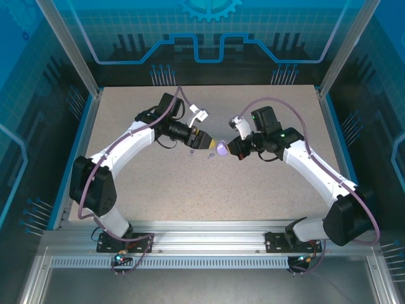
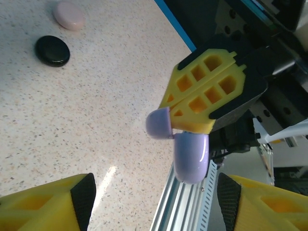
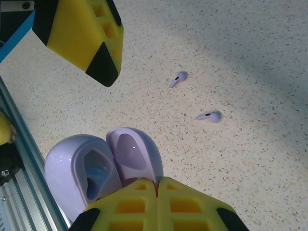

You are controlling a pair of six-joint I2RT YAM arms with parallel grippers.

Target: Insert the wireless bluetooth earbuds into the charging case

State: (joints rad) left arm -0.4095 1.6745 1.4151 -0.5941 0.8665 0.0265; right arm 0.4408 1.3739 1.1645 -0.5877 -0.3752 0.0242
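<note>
The right gripper (image 3: pixel 157 188) has its fingers pressed together where lid and body meet on the lilac charging case (image 3: pixel 98 168). It holds the case off the table (image 3: pixel 250 57), splayed open, and the hollows look empty. The left gripper (image 2: pixel 156 204) hovers just in front of the case, fingers apart with nothing between them.

The two lilac earbuds (image 3: pixel 178 79) lie loose on the table near each other, a little beyond the case. They look very light, hard and glossy, so they are likely to skid or flick out of a careless pinch. The safest hold is probably from above, across the narrow sides where bulb joins stem, closing gently. A black case (image 2: pixel 52 50) and a pale pink case (image 2: pixel 69 14) sit shut further off, side by side.
</note>
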